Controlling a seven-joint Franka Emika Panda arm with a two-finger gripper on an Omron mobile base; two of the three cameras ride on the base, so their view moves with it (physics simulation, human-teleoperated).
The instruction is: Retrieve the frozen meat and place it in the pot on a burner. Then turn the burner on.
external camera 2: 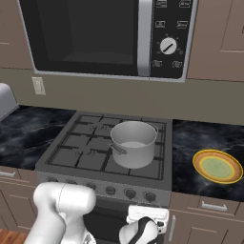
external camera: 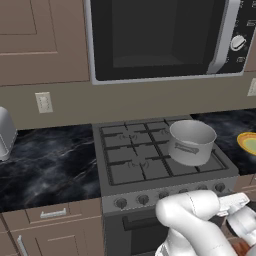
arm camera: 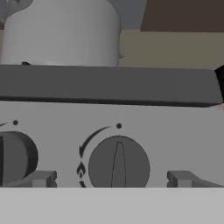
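Facing: the front panel of the stove (external camera: 150, 192), with the gripper (arm camera: 111, 179) low before it and level with the row of knobs.
Claw: the two grey fingertips (arm camera: 41, 178) stand spread apart, one on either side of a round knob (arm camera: 118, 162); neither clearly touches it, and nothing is pinched between them.
Knob: grey dial with a raised ridge that stands nearly upright; a curved mark and a small flame sign lie at its left on the panel, a dot above it.
Neighbour knob: a second dial (arm camera: 15, 157) sits just beside it on the panel, cut by the edge of the hand view.
Pot: the grey metal pot (external camera 2: 133, 143) stands upright on the stove's grate, on the front burner toward the side of the yellow plate; in the hand view it rises above the stove's dark front lip, over the knobs (arm camera: 61, 33).
Pot contents: the inside seen from the base views looks bare grey metal; no meat can be made out there.
Burner: under the pot, hidden by it; whether it is lit I cannot tell.
Yellow plate: a shallow dish (external camera 2: 218, 166) lies on the black marble counter (external camera 2: 190, 138) beside the stove, well apart from the pot.
Microwave: mounted above the stove (external camera 2: 105, 33), door closed.
Toaster: a pale one (external camera: 5, 132) sits on the counter on the stove's far side from the plate.
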